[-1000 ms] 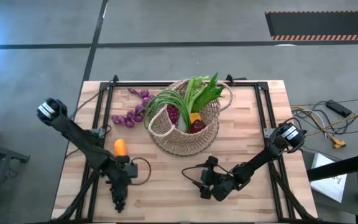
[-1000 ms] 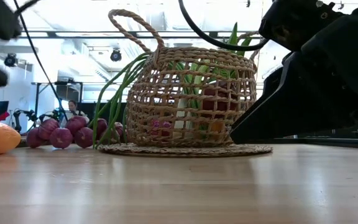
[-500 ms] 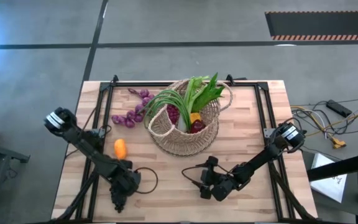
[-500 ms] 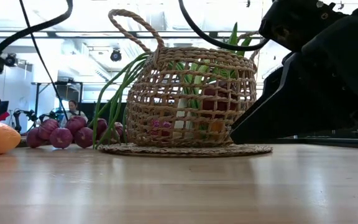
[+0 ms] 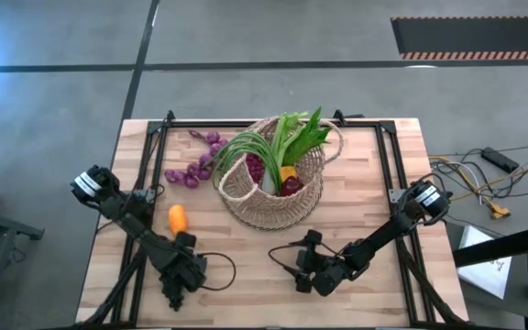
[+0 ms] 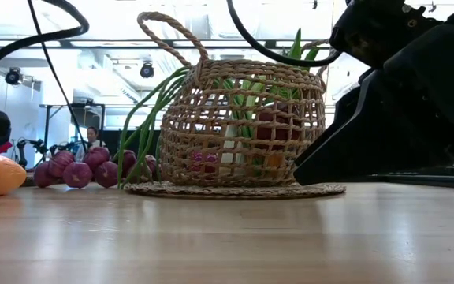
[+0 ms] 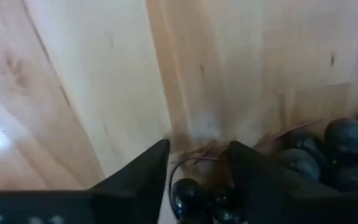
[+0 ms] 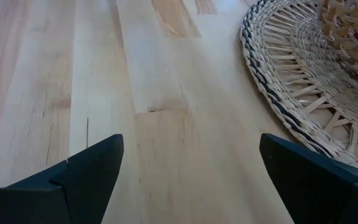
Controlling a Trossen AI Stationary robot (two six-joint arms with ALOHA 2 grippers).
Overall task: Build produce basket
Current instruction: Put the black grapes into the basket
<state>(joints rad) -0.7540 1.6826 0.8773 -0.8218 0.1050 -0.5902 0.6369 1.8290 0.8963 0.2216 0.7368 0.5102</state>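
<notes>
Left gripper (image 5: 174, 295) low at the table's (image 5: 246, 275) near-left edge, fingers (image 7: 135, 180) parted around a dark grape bunch (image 7: 328, 155), not yet closed; right gripper (image 5: 302, 275) rests near-centre, fingers (image 8: 86, 168) wide apart over bare wood; basket (image 5: 278, 179) mid-table holds greens, apple; orange fruit (image 5: 178, 217) and purple onions (image 5: 195, 167) lie left of it; near strip open.

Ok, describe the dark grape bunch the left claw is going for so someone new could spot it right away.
Start at the wicker basket in the middle of the table, then go to the near left corner, where the left claw sits low. The dark grape bunch lies under its fingers. It is nearly black, unlike the reddish-purple onions and orange fruit beside the basket.
</notes>
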